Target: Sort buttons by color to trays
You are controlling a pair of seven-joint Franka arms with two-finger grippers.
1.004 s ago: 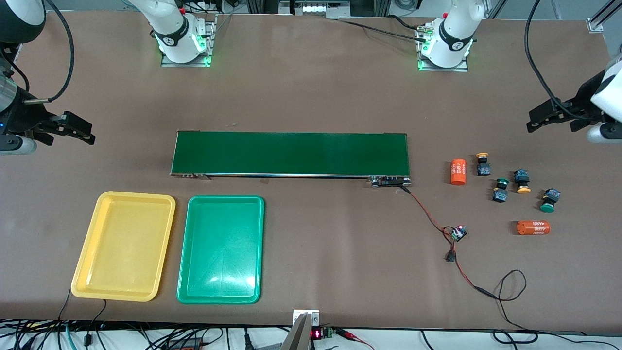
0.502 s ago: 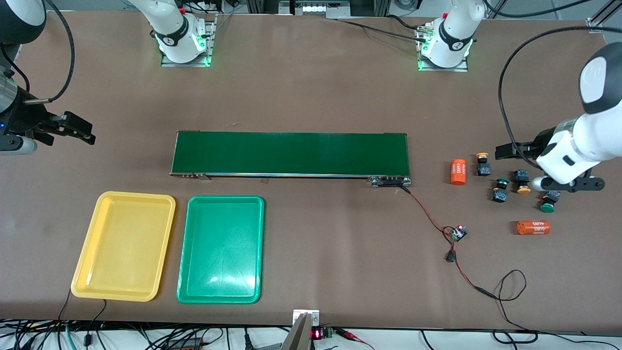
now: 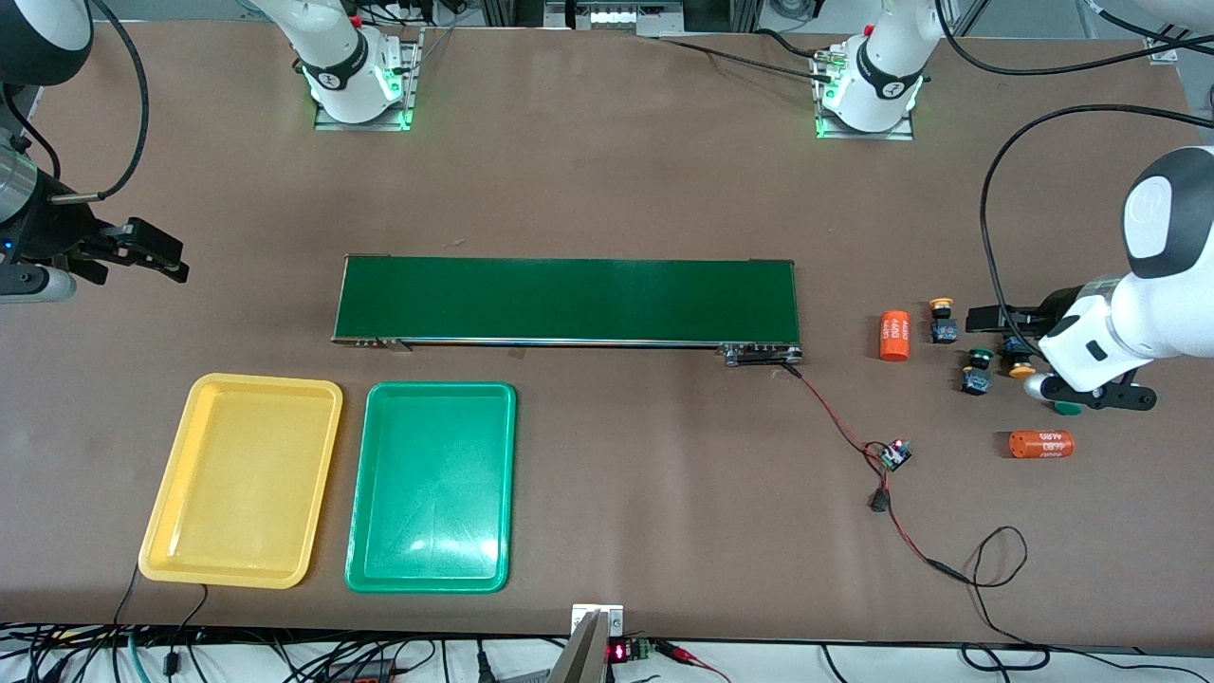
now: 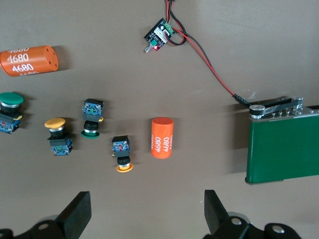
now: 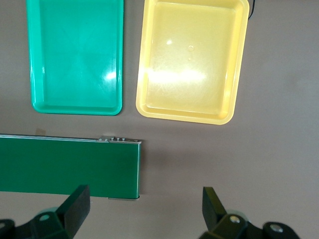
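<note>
The four small cap-topped push-button switches point(image 4: 89, 117) are lying tipped on the brown table point(image 3: 607, 171), caps pointing various ways, under the wide-open left gripper point(image 4: 144, 214). The wide-open right gripper point(image 3: 142, 251) is being held waiting over bare table, while the yellow plastic tray point(image 3: 180, 531) and green plastic tray point(image 3: 365, 560) are lying lengthwise toward the front camera.

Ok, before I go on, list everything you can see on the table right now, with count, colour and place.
buttons: four, two yellow-capped, two green-capped, clustered at the left arm's end of the table
orange cylinders: two, white print, lying beside the cluster
belt: one, dark green, mid-table
control board: one, small, wired to the belt by red-black leads
yellow tray: one, nearer the camera than the belt, toward the right arm's end
green tray: one, beside the yellow tray
left gripper: open, over the buttons
right gripper: open, waiting over the right arm's end of the table, holding nothing
</note>
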